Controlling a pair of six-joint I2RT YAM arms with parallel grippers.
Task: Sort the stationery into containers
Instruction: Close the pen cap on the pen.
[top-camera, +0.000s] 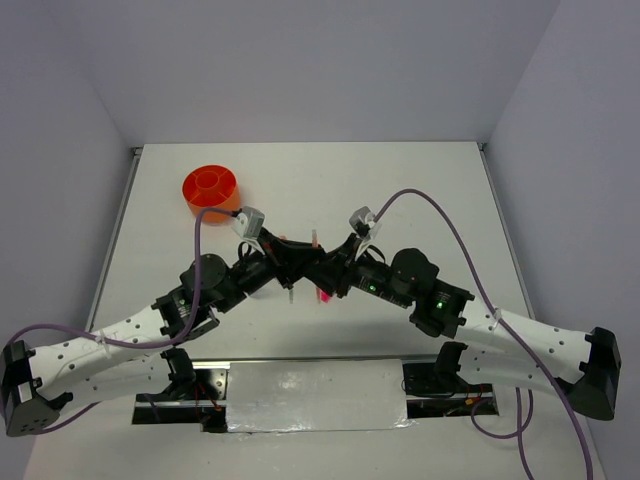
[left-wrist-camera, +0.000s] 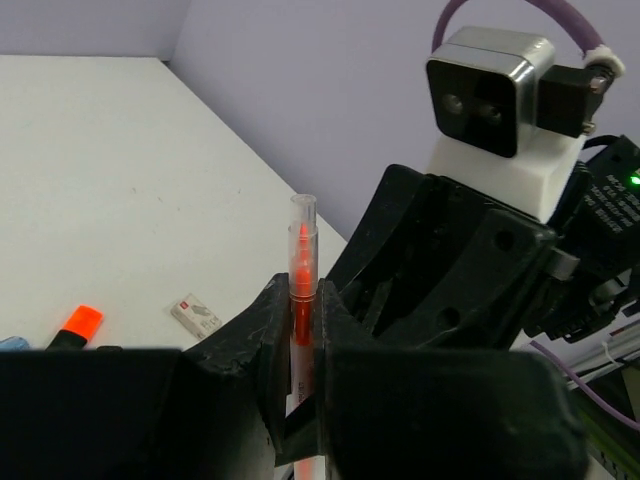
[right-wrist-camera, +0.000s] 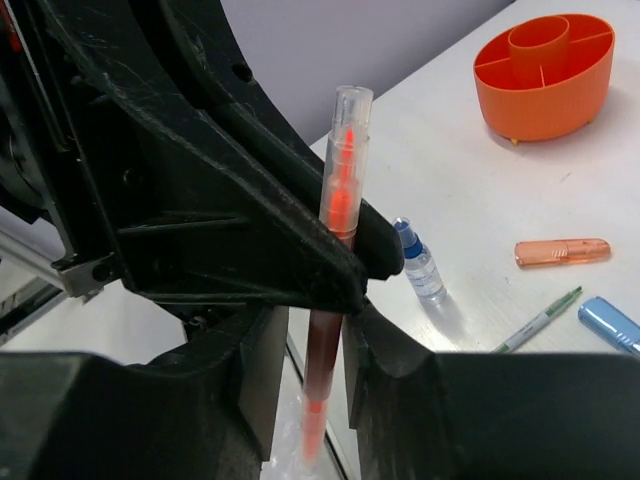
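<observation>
Left hand (left-wrist-camera: 300, 325) pinches orange pen (left-wrist-camera: 302, 285), seemingly far from table (top-camera: 400, 180) edges.

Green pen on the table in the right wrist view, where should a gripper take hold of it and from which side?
Probably mid-barrel, from straight above, jaws across its length. The green pen lies flat on the table and is thin, so a sideways approach finds nothing to pinch; the light-blue piece crowds one end.
</observation>
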